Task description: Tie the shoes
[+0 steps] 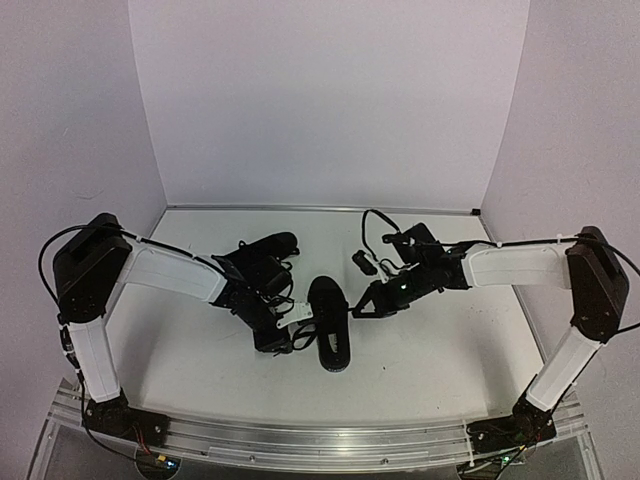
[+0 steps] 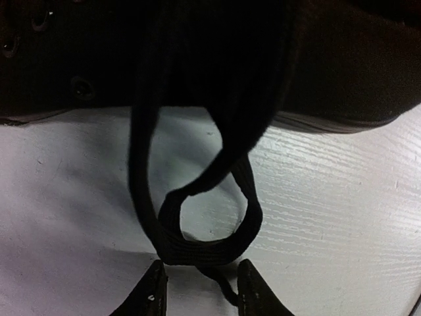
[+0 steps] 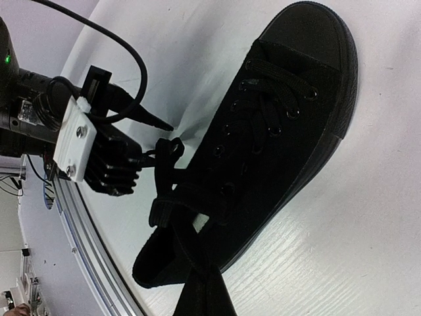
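Two black shoes sit on the white bench [image 1: 430, 360]. The nearer shoe [image 1: 328, 330] stands on its sole at the middle of the bench, between the two arms, with its heel toward the near edge and its toe toward the back wall. The other shoe [image 1: 270, 250] lies farther back and to the left, partly hidden behind the left arm, and the two do not touch. The laces of the nearer shoe are threaded up through the eyelets, and their loose ends hang off the side that faces the left arm. There a lace forms a small loop [image 2: 253, 220] that rests on the bench just beside the sole. The left gripper [image 2: 199, 291] is low at that side with its jaws partway apart. The bottom of the loop, where the strands cross, lies between its fingertips, and a thin strand runs down through the gap. Neither tip can be seen pressing on the lace. The right gripper [image 1: 360, 308] is on the opposite side of the same shoe, close to its middle, with its jaws pressed fully together. In the right wrist view a flat strand of lace runs from the shoe toward its tips, but I cannot tell whether that strand is pinched there.
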Robot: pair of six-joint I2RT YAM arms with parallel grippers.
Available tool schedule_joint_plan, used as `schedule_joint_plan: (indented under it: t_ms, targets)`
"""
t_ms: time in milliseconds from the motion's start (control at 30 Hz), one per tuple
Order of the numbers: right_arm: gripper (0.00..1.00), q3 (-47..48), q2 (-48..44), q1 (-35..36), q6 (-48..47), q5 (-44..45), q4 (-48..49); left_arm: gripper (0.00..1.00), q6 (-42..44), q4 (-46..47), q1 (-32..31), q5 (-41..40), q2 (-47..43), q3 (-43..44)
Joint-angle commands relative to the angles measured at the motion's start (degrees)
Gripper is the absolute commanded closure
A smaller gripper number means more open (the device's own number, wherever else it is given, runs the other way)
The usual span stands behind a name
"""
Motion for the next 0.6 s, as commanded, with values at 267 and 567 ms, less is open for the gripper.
schedule_joint_plan:
  t_ms: [267, 567]
  targets:
    - [1.00, -3.56, -6.21, -0.97, 1.89, 4.02, 0.93, 1.00, -2.83, -4.15, 0.03, -11.53, -1.06, 2.90]
    - [1.00, -10.37, -16.49, -4.55, 8.07, 12.12, 0.30, 1.00, -14.24, 0.92, 1.59, -21.73, -12.20, -0.90]
